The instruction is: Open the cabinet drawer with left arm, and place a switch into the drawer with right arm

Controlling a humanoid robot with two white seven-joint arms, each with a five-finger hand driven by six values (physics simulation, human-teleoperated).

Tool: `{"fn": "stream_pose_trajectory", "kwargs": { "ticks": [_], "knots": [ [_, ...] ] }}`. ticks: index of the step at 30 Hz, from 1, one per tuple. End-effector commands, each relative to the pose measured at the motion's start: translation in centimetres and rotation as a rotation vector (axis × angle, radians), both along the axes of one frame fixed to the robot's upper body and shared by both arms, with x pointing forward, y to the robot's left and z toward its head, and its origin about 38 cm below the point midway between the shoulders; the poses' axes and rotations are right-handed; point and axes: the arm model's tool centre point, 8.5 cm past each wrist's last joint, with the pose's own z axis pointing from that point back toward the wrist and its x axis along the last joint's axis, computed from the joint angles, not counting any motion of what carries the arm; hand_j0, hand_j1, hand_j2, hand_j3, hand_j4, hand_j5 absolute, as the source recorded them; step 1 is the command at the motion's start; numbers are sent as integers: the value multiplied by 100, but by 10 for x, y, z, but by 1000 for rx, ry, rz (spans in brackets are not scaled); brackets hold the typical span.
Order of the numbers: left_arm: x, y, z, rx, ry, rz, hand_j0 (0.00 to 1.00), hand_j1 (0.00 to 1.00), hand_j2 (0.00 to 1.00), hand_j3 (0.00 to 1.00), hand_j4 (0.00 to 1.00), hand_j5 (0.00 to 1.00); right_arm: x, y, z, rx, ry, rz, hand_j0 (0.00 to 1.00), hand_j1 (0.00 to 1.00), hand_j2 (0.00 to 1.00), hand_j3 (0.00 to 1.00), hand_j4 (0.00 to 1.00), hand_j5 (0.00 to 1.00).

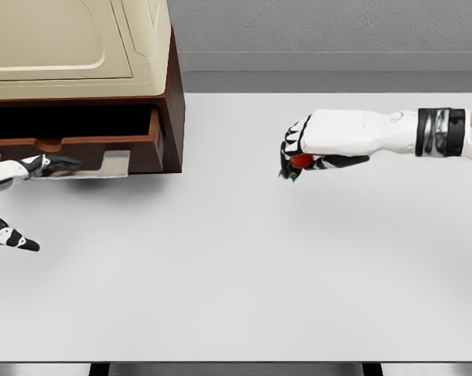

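Above the table (pixel 236 298), the right hand (pixel 299 153) seemingly clamps a red switch (pixel 301 160).

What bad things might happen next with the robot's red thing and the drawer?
1. The white right hand is curled over the small red switch, which mostly hides in the fingers, so it might slip out on the way across the white table.
2. The brown wooden drawer of the cabinet looks only partly pulled out; the switch might hit its front instead of dropping in.
3. The left hand sits at the drawer handle, so the two hands might bump.
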Motion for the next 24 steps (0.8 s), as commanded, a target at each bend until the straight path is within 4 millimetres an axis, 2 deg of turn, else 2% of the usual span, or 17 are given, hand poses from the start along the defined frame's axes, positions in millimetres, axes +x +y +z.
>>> {"fn": "stream_pose_trajectory", "kwargs": {
  "ticks": [1, 11, 16, 20, 23, 24],
  "knots": [
    [-4, 14, -14, 143, -12, -2, 100, 100, 100, 100, 100, 100, 1, 10, -15, -3, 42, 14, 47, 47, 47, 47, 47, 47],
    [-21, 38, -10, 182, 29, 44, 100, 100, 100, 100, 100, 100, 5, 22, 3, -8, -1, 44, 47, 47, 47, 47, 47, 47],
    [-29, 34, -17, 182, 86, -32, 100, 100, 100, 100, 100, 100, 7, 38, 18, -13, -35, 83, 47, 47, 47, 47, 47, 47],
    [-29, 35, -12, 177, 70, -34, 100, 100, 100, 100, 100, 100, 8, 47, 28, -16, -60, 107, 47, 47, 47, 47, 47, 47],
    [-29, 38, -7, 177, 66, -22, 100, 100, 100, 100, 100, 100, 8, 63, 35, -15, -75, 144, 47, 47, 47, 47, 47, 47],
    [-28, 39, 0, 175, 43, -26, 100, 100, 100, 100, 100, 100, 7, 68, 38, -19, -81, 156, 47, 47, 47, 47, 47, 47]
  ]
}}
